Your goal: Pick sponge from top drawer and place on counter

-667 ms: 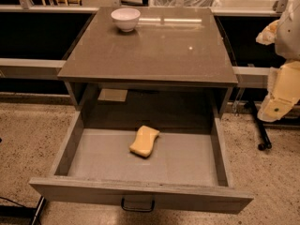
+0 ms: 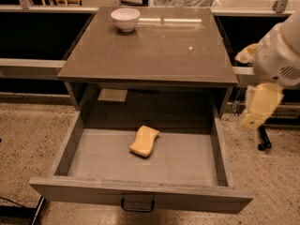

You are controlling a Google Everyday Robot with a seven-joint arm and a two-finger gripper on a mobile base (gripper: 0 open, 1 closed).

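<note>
The pale yellow sponge (image 2: pixel 144 141) lies flat on the grey floor of the open top drawer (image 2: pixel 187 161), a little left of the middle. The drawer is pulled fully out, with its dark handle (image 2: pixel 138 204) on the front panel. The grey-brown counter (image 2: pixel 154 46) sits above it. My gripper (image 2: pixel 258 102) hangs in the air at the right, outside the drawer's right wall and just past the counter's right front corner. It is well apart from the sponge and holds nothing that I can see.
A white bowl (image 2: pixel 125 18) stands near the counter's far edge, left of the middle. A rail and dark gaps run behind and beside the counter. A dark wheeled stand leg (image 2: pixel 263 142) rests on the speckled floor at the right. A cable lies at the bottom left.
My gripper has moved a little to the left, closer to the counter's right edge. The sponge, drawer and bowl have not moved.
</note>
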